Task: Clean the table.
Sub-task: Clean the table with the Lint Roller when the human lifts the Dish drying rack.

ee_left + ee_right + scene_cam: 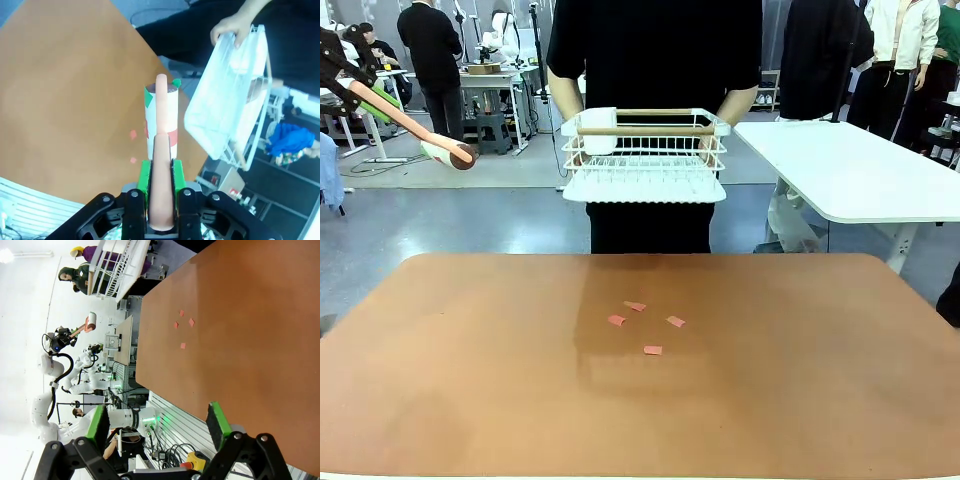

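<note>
Table (470, 400) lies long left-right

The brown desk (470, 400) is almost bare. Four small pink scraps (653, 350) lie flat near its middle, close together. All around them the top is open: on the left, on the right and along the near edge. Past the far edge a person (655, 50) holds a white wire rack (645, 150) up in the air, so the way is blocked there. The roller (448, 152) in the left jaws hangs high, off to the left of the desk.
</note>
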`<move>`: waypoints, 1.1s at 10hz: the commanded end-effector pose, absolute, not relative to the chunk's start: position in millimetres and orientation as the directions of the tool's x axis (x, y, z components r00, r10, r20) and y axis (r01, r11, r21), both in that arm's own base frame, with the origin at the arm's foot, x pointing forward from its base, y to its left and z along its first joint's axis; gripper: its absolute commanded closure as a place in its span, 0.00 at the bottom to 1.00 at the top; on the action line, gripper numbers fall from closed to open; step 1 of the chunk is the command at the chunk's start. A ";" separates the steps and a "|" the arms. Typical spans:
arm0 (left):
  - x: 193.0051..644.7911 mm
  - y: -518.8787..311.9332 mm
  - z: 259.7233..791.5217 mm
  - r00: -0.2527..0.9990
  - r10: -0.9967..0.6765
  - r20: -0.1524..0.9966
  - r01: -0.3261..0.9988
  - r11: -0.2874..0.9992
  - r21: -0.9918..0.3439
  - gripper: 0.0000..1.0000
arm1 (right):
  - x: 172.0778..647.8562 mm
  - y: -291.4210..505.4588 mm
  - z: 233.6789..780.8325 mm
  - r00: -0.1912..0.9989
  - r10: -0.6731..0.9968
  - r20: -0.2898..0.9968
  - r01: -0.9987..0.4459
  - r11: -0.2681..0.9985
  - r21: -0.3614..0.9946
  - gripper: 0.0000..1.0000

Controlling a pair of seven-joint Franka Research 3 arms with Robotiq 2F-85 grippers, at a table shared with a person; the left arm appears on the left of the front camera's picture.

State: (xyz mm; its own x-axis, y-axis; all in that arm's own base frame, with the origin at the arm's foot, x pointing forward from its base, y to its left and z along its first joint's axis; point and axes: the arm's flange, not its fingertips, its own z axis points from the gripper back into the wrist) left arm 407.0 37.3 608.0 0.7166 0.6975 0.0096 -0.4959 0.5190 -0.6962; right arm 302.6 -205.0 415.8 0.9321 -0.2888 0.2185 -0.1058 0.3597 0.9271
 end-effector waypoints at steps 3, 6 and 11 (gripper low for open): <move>414.3 38.6 566.9 0.923 0.385 0.020 -0.284 0.714 -0.640 0.79 | 301.5 -205.6 419.1 0.929 -0.291 0.227 -0.117 0.351 0.929 0.00; 428.9 29.8 515.6 0.991 0.111 0.079 -0.032 0.754 -0.657 0.79 | 301.5 -205.6 419.1 0.929 -0.291 0.227 -0.117 0.351 0.929 0.00; 447.5 10.8 434.7 0.986 0.130 0.108 -0.039 0.796 -0.603 0.79 | 301.5 -205.6 419.1 0.929 -0.291 0.227 -0.117 0.351 0.929 0.00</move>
State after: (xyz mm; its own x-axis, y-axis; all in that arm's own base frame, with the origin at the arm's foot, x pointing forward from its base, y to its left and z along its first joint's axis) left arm 445.4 13.2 433.7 0.9906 0.1163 0.0717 -0.0518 0.8055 -0.5904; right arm 302.5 -205.1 415.9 0.9321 -0.2891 0.2183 -0.1053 0.3604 0.9268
